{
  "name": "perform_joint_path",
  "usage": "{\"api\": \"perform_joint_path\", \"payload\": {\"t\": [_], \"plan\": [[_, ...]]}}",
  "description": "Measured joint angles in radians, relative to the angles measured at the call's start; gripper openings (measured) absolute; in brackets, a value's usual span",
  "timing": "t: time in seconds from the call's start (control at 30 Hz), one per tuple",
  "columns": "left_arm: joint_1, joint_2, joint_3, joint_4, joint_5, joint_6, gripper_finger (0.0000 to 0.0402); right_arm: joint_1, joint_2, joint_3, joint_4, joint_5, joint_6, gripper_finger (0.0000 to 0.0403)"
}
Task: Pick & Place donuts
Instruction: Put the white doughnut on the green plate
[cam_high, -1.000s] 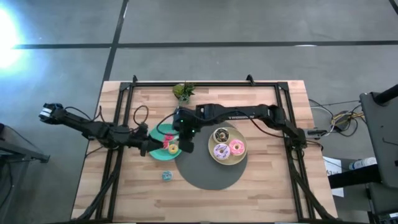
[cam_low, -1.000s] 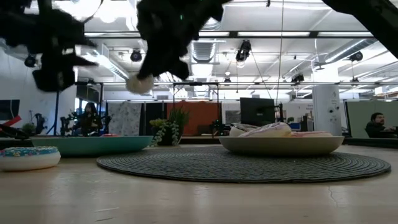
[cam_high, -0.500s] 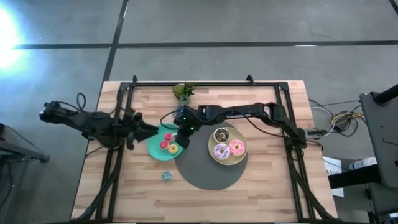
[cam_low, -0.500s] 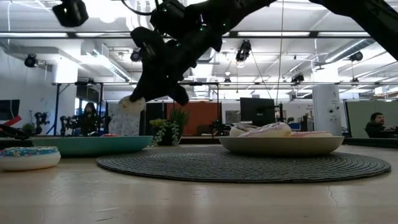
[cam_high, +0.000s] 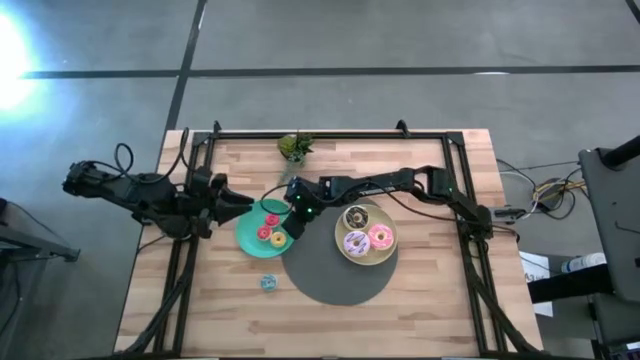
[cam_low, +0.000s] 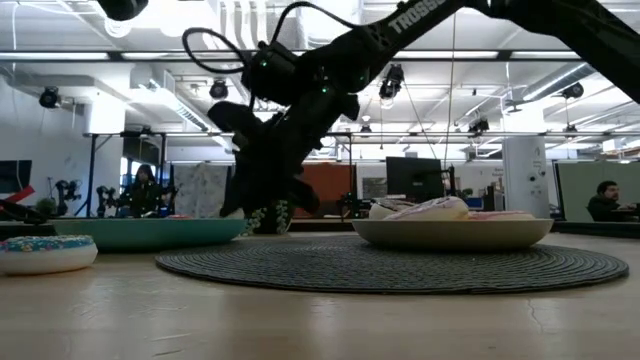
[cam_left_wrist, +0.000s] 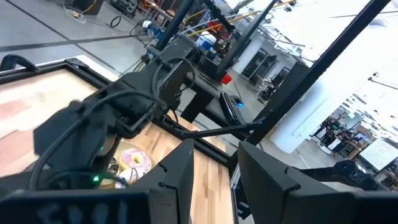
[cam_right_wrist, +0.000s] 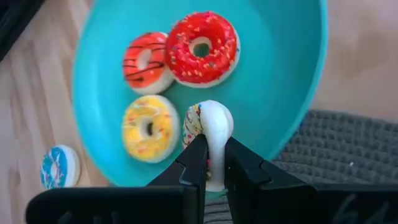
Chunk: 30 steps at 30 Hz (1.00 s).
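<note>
My right gripper (cam_high: 284, 231) is low over the teal plate (cam_high: 247, 232), shut on a tiny donut (cam_right_wrist: 214, 124) with a white underside and pale sprinkled icing. Three tiny donuts lie flat on that plate: pink-red (cam_right_wrist: 200, 46), orange (cam_right_wrist: 148, 62), yellow (cam_right_wrist: 148, 127). A blue tiny donut (cam_high: 268, 282) lies on the wood near the plate. The pale-yellow plate (cam_high: 342, 252) holds the brown-and-white (cam_high: 357, 216), lilac (cam_high: 355, 242) and pink (cam_high: 380, 237) donuts. My left gripper (cam_high: 228, 201) is open and empty at the teal plate's left. My right gripper pinches the tiny donut across its two flat faces, at the ring's rim (cam_right_wrist: 213, 148), between its two fingers (cam_right_wrist: 193, 167). The fingers come from above, slanting down from the table's right. The donut stands on edge just over the plate; whether it touches the plate I cannot tell.
The pale-yellow plate sits on a dark round mat (cam_high: 335, 275) whose left edge meets the teal plate. A little green plant (cam_high: 294, 147) stands near the table's far edge. Black frame rails (cam_high: 190, 250) run along the table's sides.
My right gripper has gone down to the teal plate with the tiny donut, still shut on it. My left gripper has risen at the teal plate's left.
</note>
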Motion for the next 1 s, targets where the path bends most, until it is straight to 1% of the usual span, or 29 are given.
{"api": "perform_joint_path", "payload": {"t": [0.17, 0.3, 0.43, 0.57, 0.63, 0.7, 0.8, 1.0], "plan": [[-0.003, 0.011, 0.004, 0.005, 0.001, -0.003, 0.0100, -0.002, 0.028, 0.035, -0.003, -0.003, 0.030, 0.0034], [-0.008, 0.010, 0.003, 0.016, 0.002, -0.003, 0.0100, -0.001, 0.024, 0.065, -0.023, 0.066, -0.004, 0.0048], [-0.008, 0.010, 0.007, 0.016, 0.002, 0.006, 0.0100, -0.001, 0.024, 0.111, -0.070, 0.070, -0.047, 0.0091], [-0.008, 0.008, 0.009, 0.015, -0.001, 0.015, 0.0100, -0.001, 0.034, 0.132, -0.175, 0.062, -0.086, 0.0140], [-0.008, 0.008, 0.009, 0.016, -0.003, 0.016, 0.0100, 0.000, 0.036, 0.133, -0.211, 0.071, -0.113, 0.0158], [-0.008, 0.007, 0.007, 0.014, -0.013, 0.017, 0.0100, 0.002, 0.028, 0.131, -0.209, 0.104, -0.145, 0.0171], [-0.008, 0.007, 0.007, 0.011, -0.018, 0.016, 0.0100, 0.007, 0.010, 0.139, -0.209, 0.176, -0.185, 0.0179], [-0.008, 0.007, 0.007, -0.006, -0.020, 0.005, 0.0100, 0.006, -0.005, 0.196, -0.251, 0.203, -0.262, 0.0176]]}}
